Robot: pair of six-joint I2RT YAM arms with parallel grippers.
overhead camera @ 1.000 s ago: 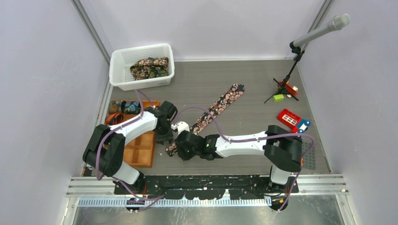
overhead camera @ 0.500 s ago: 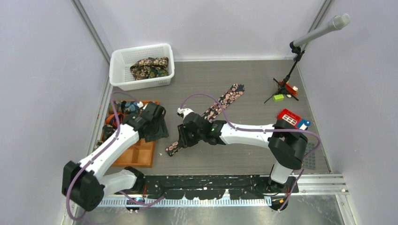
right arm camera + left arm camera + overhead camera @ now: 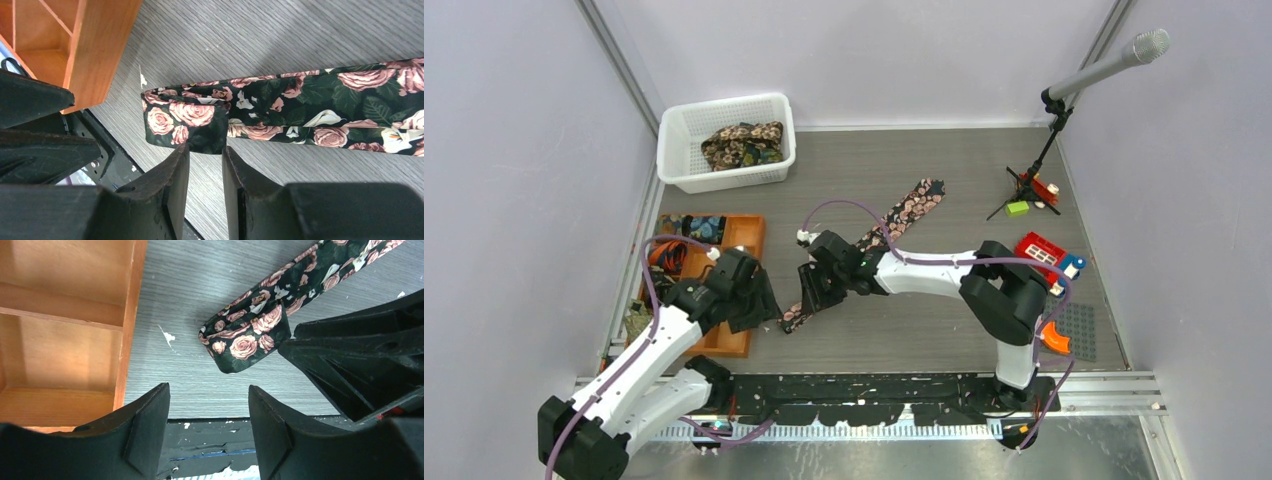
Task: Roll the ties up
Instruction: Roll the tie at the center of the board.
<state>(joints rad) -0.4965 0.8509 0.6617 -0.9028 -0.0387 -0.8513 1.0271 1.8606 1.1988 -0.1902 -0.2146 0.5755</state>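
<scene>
A black tie (image 3: 904, 212) printed with pink roses lies diagonally on the grey table, its near end (image 3: 247, 337) folded over on itself. My right gripper (image 3: 807, 300) hangs just above that fold (image 3: 182, 117). Its jaws stand a narrow gap apart with only bare table between them (image 3: 206, 160). My left gripper (image 3: 762, 312) is a little to the left of the fold, open and empty (image 3: 207, 410). More ties (image 3: 742, 145) lie bunched in the white basket, and some (image 3: 689, 228) lie at the far end of the orange tray.
The orange compartment tray (image 3: 724, 330) sits right beside my left gripper, its wall (image 3: 131, 315) close to the fold. The white basket (image 3: 724, 180) is at the back left. A microphone stand (image 3: 1034, 185) and red toy pieces (image 3: 1044, 255) are at the right.
Both grippers have opened and let go of the tie's folded end. The left arm has drawn back toward the near left. The right gripper has moved sideways slightly away from the fold.
</scene>
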